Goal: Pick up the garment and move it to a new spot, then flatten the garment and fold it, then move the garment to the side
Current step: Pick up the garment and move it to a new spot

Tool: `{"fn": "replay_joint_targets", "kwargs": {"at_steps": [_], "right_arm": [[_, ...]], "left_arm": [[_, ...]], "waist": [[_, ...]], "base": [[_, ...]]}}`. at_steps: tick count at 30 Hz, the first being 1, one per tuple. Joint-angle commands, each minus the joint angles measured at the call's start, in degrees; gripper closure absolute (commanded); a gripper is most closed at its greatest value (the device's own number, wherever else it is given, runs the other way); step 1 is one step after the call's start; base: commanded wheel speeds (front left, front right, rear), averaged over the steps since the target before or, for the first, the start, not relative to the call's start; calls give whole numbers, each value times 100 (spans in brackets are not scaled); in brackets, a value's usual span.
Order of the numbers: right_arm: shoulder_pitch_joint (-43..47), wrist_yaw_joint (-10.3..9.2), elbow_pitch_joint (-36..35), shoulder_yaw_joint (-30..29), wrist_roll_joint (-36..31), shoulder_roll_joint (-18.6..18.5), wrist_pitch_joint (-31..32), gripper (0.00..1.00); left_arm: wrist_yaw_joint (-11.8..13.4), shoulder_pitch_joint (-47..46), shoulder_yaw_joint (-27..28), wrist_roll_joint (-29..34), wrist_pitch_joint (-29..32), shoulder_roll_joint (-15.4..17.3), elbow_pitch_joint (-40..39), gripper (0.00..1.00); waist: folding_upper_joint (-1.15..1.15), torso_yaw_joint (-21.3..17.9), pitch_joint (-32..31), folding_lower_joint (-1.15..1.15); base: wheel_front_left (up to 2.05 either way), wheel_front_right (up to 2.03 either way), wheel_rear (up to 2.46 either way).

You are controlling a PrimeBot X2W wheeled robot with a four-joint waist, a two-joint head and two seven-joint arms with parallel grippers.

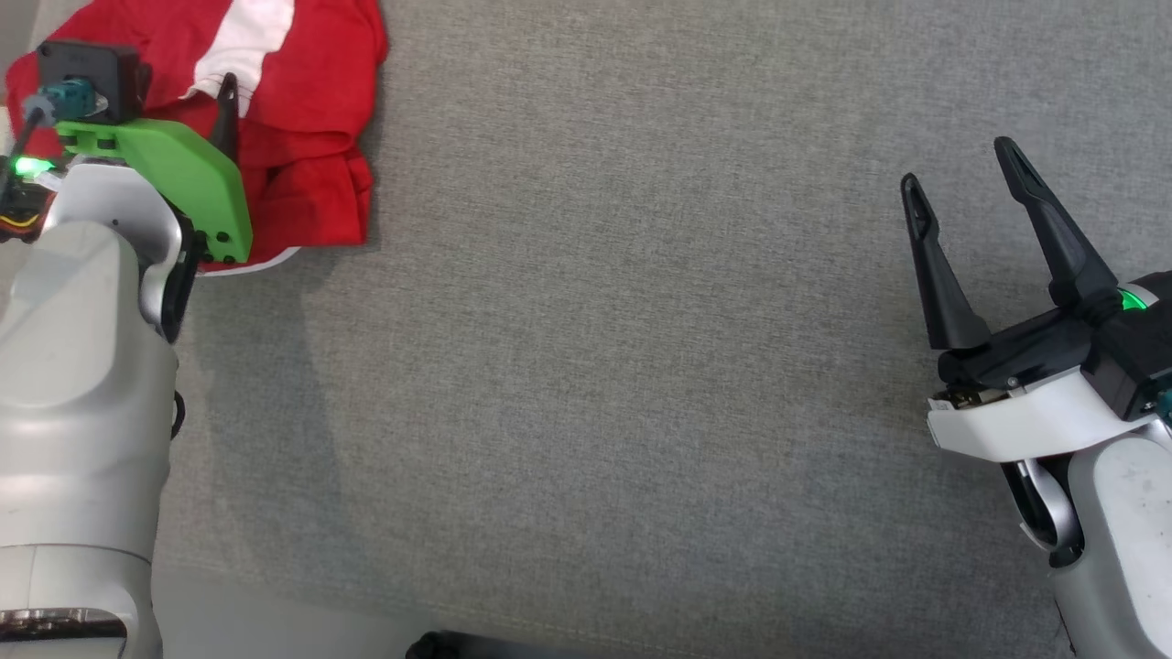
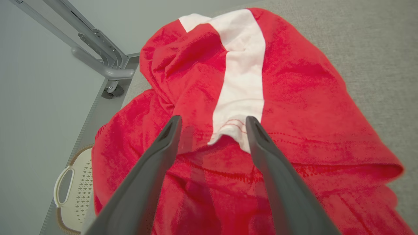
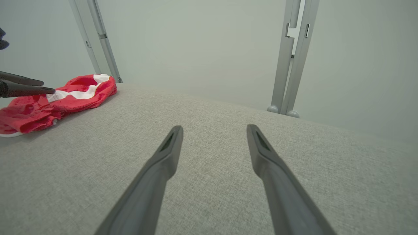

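Note:
The garment [image 1: 302,119], red with a white stripe, lies crumpled at the far left corner of the grey table. My left gripper [image 2: 213,120] hovers over it, open, its fingers on either side of the white stripe's hem [image 2: 240,98]; whether the tips touch the cloth I cannot tell. In the head view one of its fingers [image 1: 227,105] shows above the red cloth, the other hidden behind the wrist. My right gripper [image 1: 957,163] stands open over bare table at the right, holding nothing, far from the garment [image 3: 65,98]. The right wrist view shows the same open gripper [image 3: 214,128].
The grey fabric tabletop [image 1: 595,320] stretches wide between the two arms. Metal frame posts [image 3: 290,65] rise behind the table's far edge. Below the table's left edge stands a white perforated basket [image 2: 73,192]. A pale wall lies beyond.

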Motion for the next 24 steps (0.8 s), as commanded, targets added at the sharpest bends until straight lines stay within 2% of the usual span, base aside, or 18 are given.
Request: {"fn": "replay_joint_targets", "kwargs": {"at_steps": [1,8,10,17,24], "right_arm": [[-32,-6,-50,-8,21,-1,-12,0],[4,-6,-65,-52,14,6,-45,0],[1,-6,-42,-62,16,4,-50,0],[34,-6,103,-1,-30,115,-80,0],[36,-6,406,92,10,323,-184,0]], "left_arm": [[-8,-192,-17,-34,75,76,178,0],[-36,-545,-135,-125,174,150,941,0],[-46,-578,-184,-160,151,152,1092,100],[-45,-662,-267,-331,-629,98,1165,100],[-48,-410,-591,-541,-1450,43,878,100]], "waist": [[0,-285,279,0],[0,-372,342,0],[0,-370,331,0],[0,-316,64,0],[0,-366,-543,0]], "base": [[0,0,0],[0,0,0],[0,0,0],[0,0,0],[0,0,0]]}}
